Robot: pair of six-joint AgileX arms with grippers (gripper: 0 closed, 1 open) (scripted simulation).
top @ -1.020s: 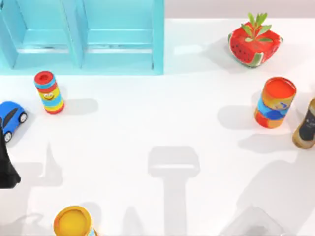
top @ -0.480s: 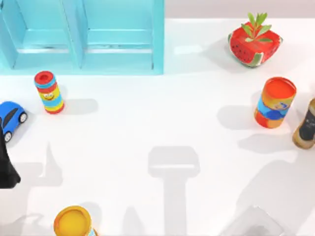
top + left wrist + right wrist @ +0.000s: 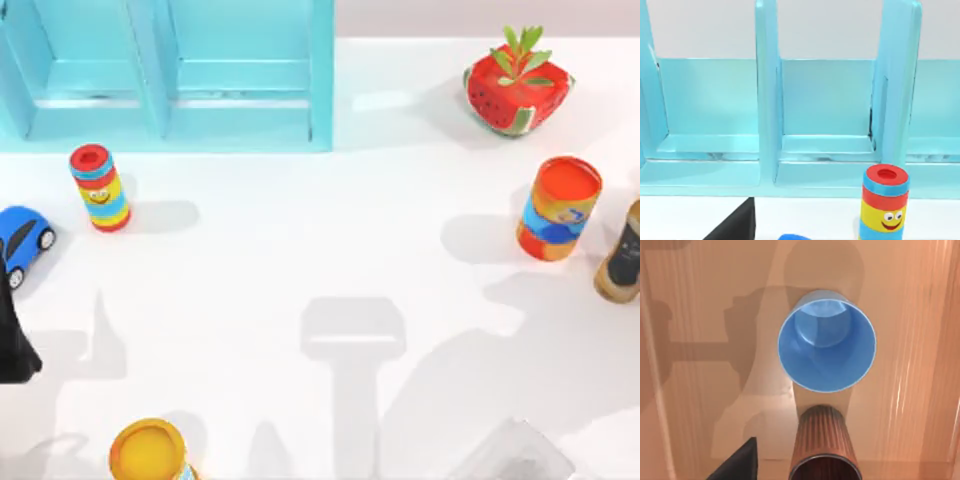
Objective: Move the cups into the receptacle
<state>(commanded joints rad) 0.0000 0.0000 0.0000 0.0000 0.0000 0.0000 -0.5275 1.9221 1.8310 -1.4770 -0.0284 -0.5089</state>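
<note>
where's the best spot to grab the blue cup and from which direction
Probably the rim of the blue cup, from straight above, one finger inside. It stands upright with its mouth open. The brown cup sits close on one side, so place the outer finger away from it.

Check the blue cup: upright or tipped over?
Upright: the right wrist view looks straight down into the blue cup, open rim up, standing on the brown surface.

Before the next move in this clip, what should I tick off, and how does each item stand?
1. Blue cup upright, mouth up, on the brown surface: ok.
2. Ribbed brown cup next to the blue cup; touching or apart: cannot tell.
3. Right tool above the cups; grip on the ribbed brown cup: cannot tell.
4. Left arm parked at the table's left edge, by the blue toy car: ok.
</note>
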